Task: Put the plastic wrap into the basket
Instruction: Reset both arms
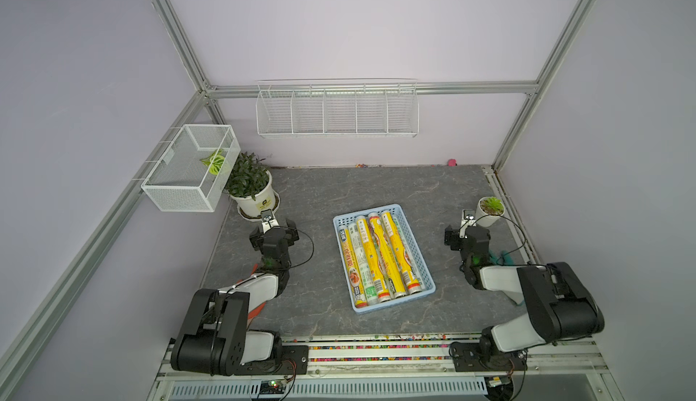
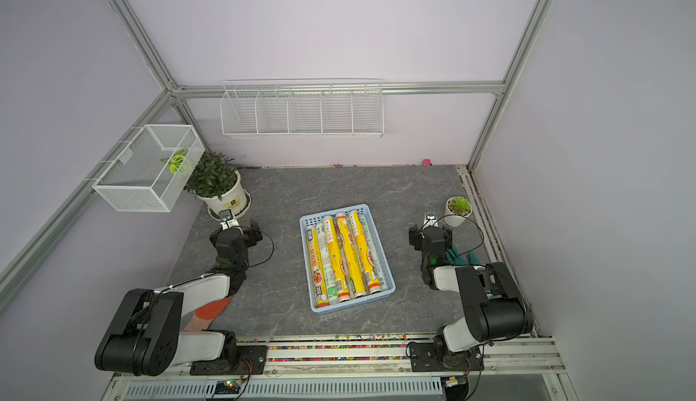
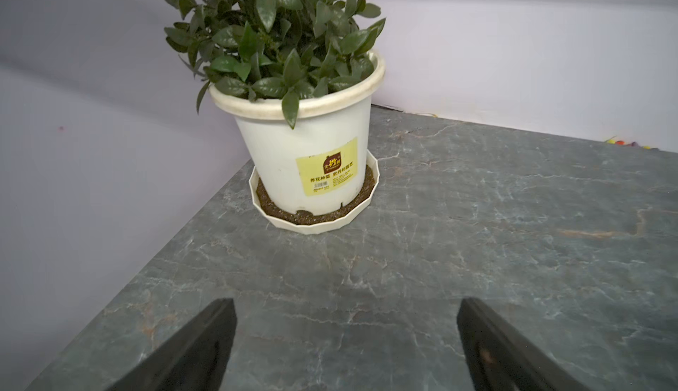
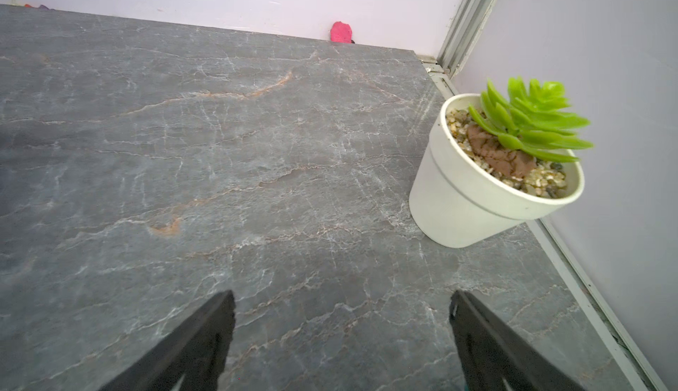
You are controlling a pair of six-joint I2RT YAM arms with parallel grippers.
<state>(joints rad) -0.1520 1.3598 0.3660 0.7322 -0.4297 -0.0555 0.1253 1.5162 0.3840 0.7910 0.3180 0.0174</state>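
Plastic wrap [image 1: 380,256] in basket [image 1: 416,246]; L gripper [image 3: 346,303], R gripper [image 4: 343,293] spread, empty, near plants [image 1: 248,179].

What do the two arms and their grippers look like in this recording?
The left arm and right arm share black joint housings, white link shells and thin black looping cables. The left gripper and right gripper have tapering black fingers.

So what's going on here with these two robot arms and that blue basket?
The rolls of plastic wrap lie side by side in the blue basket in the middle of the table. Neither arm is handling anything: the left gripper and the right gripper are both open and empty, off to either side of the basket. The packing looks done.
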